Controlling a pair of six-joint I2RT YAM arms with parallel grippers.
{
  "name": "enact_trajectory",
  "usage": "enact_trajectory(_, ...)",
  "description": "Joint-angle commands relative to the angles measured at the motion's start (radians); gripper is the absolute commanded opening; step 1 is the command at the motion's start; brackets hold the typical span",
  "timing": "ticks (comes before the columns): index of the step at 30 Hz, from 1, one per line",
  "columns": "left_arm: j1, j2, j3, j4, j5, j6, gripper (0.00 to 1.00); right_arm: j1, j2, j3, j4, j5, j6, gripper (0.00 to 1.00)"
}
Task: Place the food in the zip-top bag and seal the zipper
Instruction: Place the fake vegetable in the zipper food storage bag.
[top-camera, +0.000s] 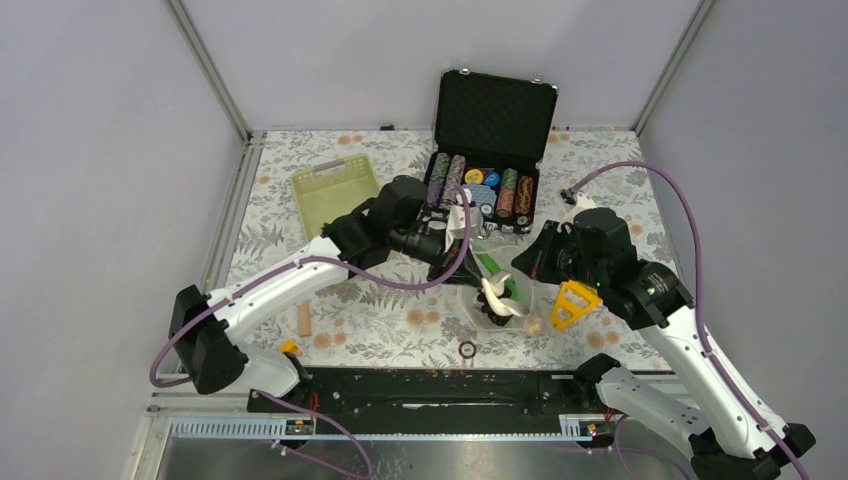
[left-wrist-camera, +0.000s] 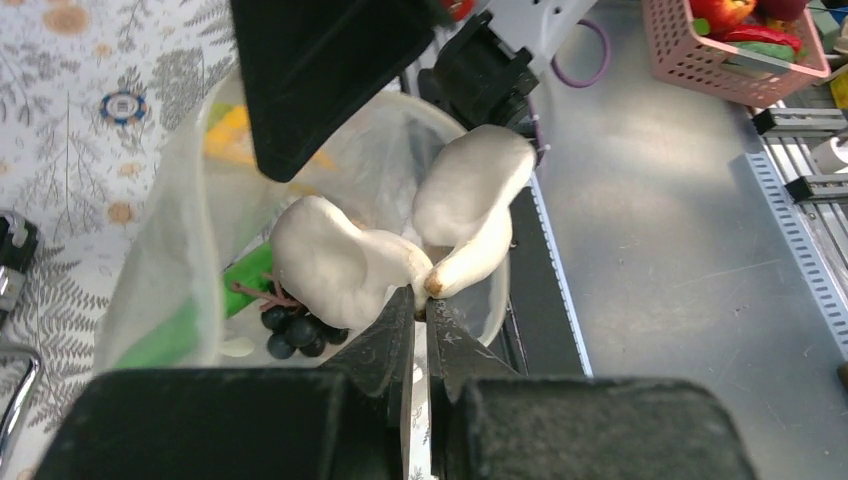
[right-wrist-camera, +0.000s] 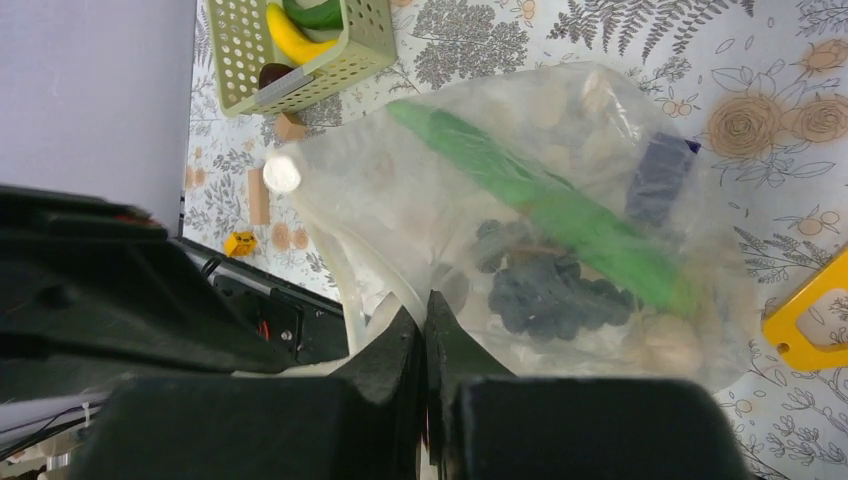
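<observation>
Left jaws pinched tight on the bulbs at their stem, hanging right over the bag mouth, with grapes already inside. Right jaws shut too, apparently gripping the bag's rim to hold it open on the tabletop. Best play: lower well past the rim before letting go, so nothing snags or tips out.

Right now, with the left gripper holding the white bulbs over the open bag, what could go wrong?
1. The left gripper pinches the white bulbs only at their joined stem tip, and they look nearly as wide as the mouth of the zip-top bag. Once released, they could catch on the rim or tip out.
2. The right gripper appears shut on a thin fold of the bag's edge. If it slips, the mouth may collapse onto the grapes.
</observation>
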Motion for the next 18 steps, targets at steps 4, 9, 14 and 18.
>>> enact_trajectory(4,-0.004,0.041,0.061,0.035,-0.196,-0.085,0.0,-0.005,-0.004,0.028,0.048,-0.077,-0.008,0.0)
enact_trajectory(9,-0.003,0.059,0.045,0.064,-0.382,-0.187,0.0,-0.005,-0.004,0.028,0.046,-0.102,-0.014,0.0)
enact_trajectory(14,-0.008,0.059,0.073,-0.002,-0.432,-0.212,0.0,-0.005,0.004,0.03,0.065,-0.118,-0.004,0.0)
enact_trajectory(18,-0.034,0.019,0.05,-0.001,-0.419,-0.192,0.59,-0.005,0.014,0.033,0.077,-0.114,0.003,0.0)
